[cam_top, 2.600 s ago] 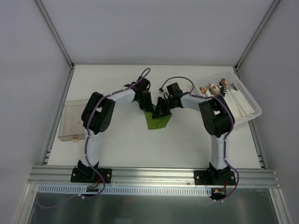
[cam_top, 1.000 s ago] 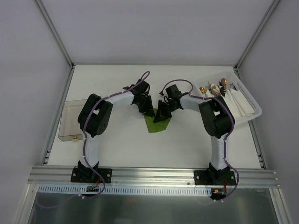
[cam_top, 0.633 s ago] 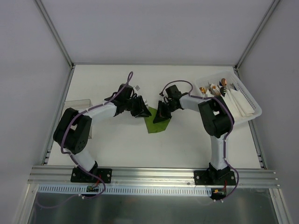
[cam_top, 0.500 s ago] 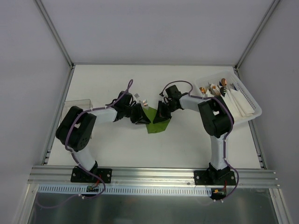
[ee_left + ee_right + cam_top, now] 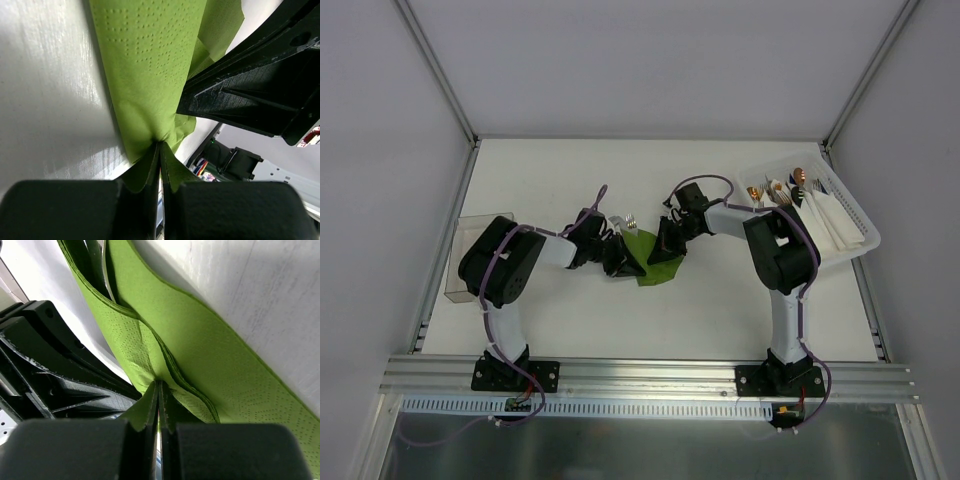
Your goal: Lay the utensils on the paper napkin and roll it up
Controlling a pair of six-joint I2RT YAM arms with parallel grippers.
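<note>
1. Both pincers are pinched tight on paper: our left gripper has its jaws closed on a fold of the paper napkin, and our right gripper has its jaws closed on another fold of the same sheet.
2. We find the napkin near the middle of the table, bunched between the two grippers and partly folded over rather than flat.
3. The utensils lie with it. Silvery fork tines poke out at its far left edge in the top view, and a slim dark-and-metal piece sits inside the fold in the right wrist view.
4. We judge the placing done and the rolling under way; the sheet is not yet a tube.
5. Next we would need both grips to turn the paper over the cutlery together and evenly, so the thin sheet neither tears nor lets the pieces slide out of the open end.
</note>
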